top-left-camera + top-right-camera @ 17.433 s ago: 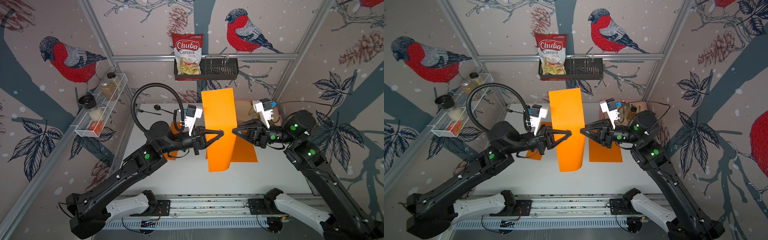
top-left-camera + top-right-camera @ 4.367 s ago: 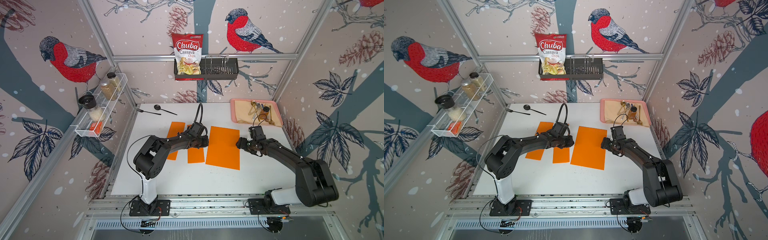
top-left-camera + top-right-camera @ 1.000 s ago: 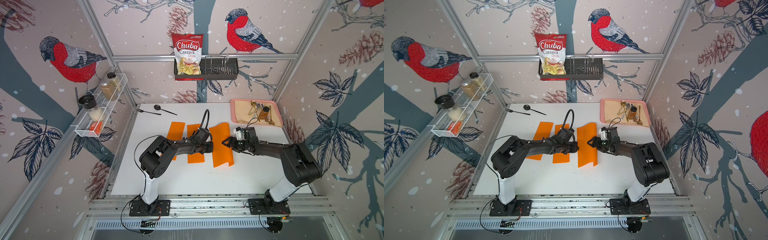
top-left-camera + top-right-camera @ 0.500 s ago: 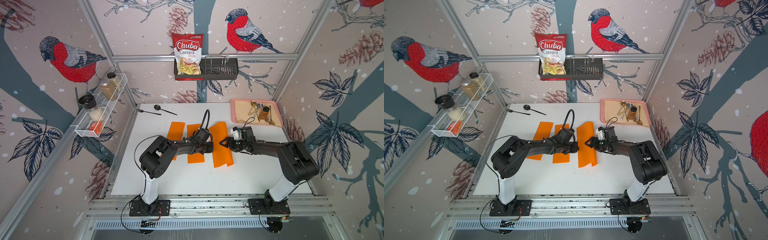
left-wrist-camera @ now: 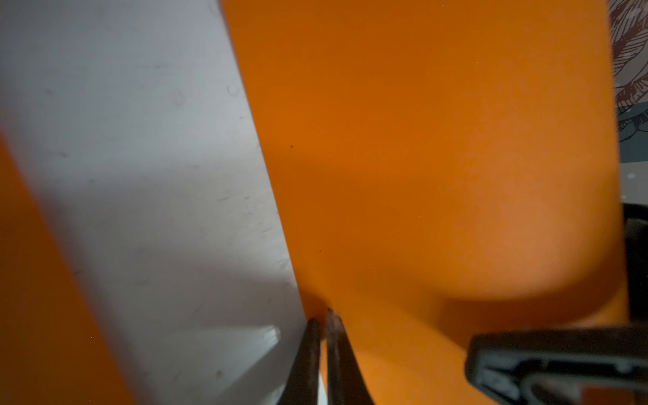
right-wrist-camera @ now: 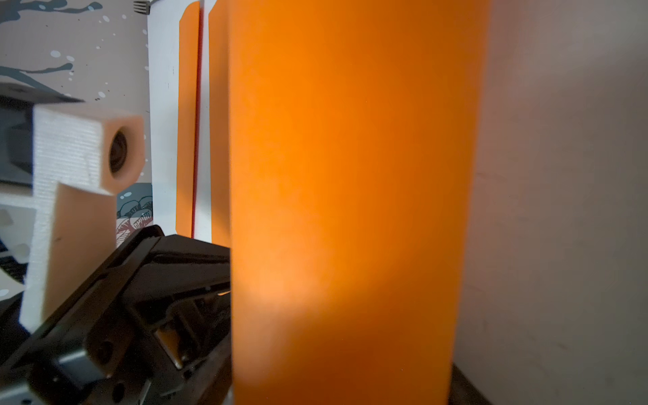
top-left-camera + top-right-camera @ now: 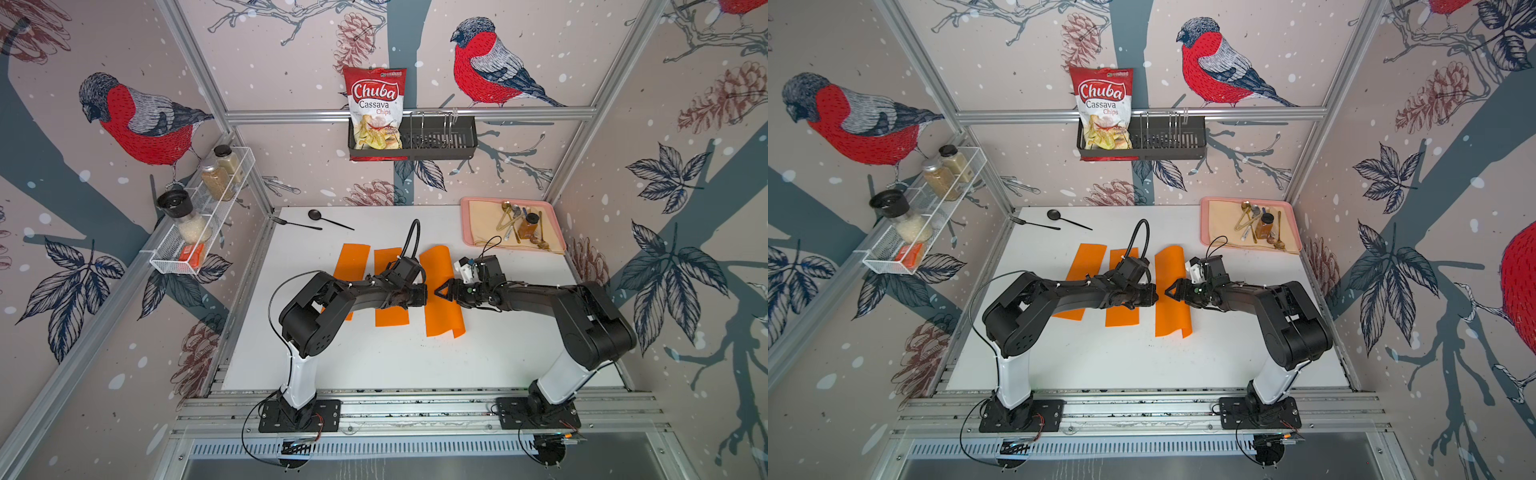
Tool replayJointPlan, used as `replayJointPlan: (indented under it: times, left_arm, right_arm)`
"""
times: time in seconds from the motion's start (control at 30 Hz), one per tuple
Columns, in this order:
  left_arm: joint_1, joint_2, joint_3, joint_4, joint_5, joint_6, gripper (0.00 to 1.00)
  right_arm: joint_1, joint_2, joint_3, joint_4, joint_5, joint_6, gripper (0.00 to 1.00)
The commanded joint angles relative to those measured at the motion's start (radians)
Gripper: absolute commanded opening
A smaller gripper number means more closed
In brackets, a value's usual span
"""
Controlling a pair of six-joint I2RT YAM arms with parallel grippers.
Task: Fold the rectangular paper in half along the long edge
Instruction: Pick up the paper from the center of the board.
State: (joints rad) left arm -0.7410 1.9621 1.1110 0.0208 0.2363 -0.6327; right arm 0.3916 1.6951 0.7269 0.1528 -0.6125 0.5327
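Note:
The orange paper (image 7: 440,266) (image 7: 1169,270) lies mid-table, bent over on itself in a loose curve, with its near right corner lifted. My left gripper (image 7: 426,297) (image 7: 1154,297) lies low at the paper's left edge. In the left wrist view its fingertips (image 5: 324,322) are shut on that edge of the paper (image 5: 420,140). My right gripper (image 7: 440,293) (image 7: 1170,291) hovers over the curved top sheet facing the left one, jaws spread open. In the right wrist view the paper (image 6: 350,175) hides those jaws.
Two narrow folded orange strips (image 7: 353,262) (image 7: 390,318) lie left of the paper, partly under my left arm. A pink tray (image 7: 467,232) with cutlery and a jar stands at the back right. A black spoon (image 7: 328,218) and fork (image 7: 291,223) lie at the back left.
The paper lay flat a few seconds ago and is now bent over. In the last second my right gripper slid left over it toward the left gripper, which stayed put.

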Motion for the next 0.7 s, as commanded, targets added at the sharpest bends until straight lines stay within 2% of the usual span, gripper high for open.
replayJointPlan:
  times: [0.0, 0.27, 0.67]
  left_arm:
    - [-0.007, 0.008, -0.009, -0.096, -0.005, -0.003, 0.11]
    - [-0.009, 0.008, -0.006, -0.097, -0.005, -0.005, 0.11]
    - [-0.01, 0.014, -0.014, -0.09, -0.002, -0.009, 0.11]
  right_arm:
    - [0.009, -0.003, 0.011, -0.013, -0.009, -0.022, 0.66]
    - [0.015, 0.011, 0.008, 0.047, -0.013, 0.021, 0.64]
    - [0.009, 0.007, -0.038, 0.195, -0.047, 0.125, 0.48]
